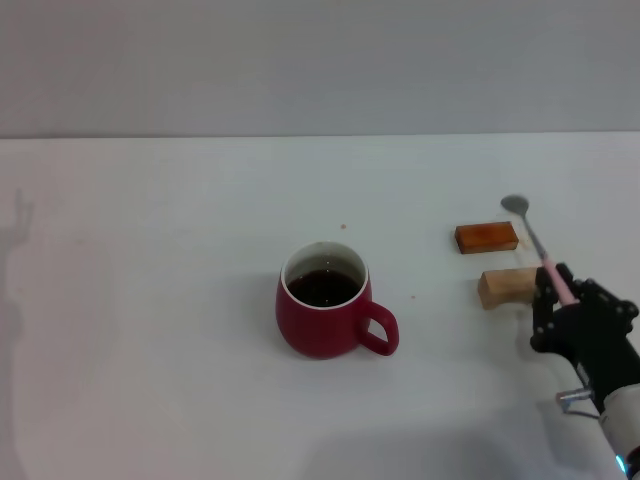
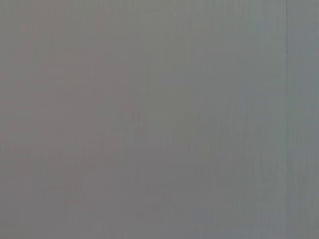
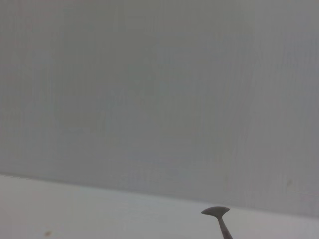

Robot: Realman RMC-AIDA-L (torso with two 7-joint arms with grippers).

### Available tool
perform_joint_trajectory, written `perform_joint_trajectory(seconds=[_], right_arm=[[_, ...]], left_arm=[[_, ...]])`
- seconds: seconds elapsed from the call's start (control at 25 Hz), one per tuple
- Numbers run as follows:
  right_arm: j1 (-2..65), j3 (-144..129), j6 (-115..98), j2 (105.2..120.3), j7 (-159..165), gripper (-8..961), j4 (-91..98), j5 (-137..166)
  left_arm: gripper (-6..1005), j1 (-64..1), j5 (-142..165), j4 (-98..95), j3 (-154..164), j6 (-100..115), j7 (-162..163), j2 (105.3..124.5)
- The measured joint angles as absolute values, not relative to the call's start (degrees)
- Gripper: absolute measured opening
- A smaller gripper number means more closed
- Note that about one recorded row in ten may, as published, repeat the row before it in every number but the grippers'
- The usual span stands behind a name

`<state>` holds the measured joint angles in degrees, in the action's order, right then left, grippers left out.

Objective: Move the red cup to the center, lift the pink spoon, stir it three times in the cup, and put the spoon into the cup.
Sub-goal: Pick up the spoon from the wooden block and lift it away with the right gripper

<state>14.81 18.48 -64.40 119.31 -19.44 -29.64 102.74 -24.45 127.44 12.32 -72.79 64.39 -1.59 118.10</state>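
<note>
Two wooden blocks, one orange-brown (image 1: 487, 237) and one pale (image 1: 509, 286), sit on the white table (image 1: 150, 300) beside my right gripper (image 1: 556, 295). Its jaws are closed on the pink handle of the spoon (image 1: 532, 236), grey bowl pointing away from me beyond the blocks, seen also from the right wrist (image 3: 218, 217). Red cup (image 1: 325, 312) stands mid-table, dark liquid inside, handle toward the right gripper, well apart. Left gripper out of sight.
</note>
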Motion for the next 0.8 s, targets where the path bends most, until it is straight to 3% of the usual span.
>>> perform_joint_trajectory(seconds=[0.56,0.8], right_arm=[[12.2,19.7,-72.5,118.44,-22.3,150,-39.0,103.1],[11.6,19.6,-78.6,117.34,-22.2,149,-42.0,103.2]], left_arm=[[845,-24.6,127.4,11.9,-72.9,63.0,-1.6,118.02],[844,-24.7,127.4,11.9,-72.9,62.0,-1.7,117.96]])
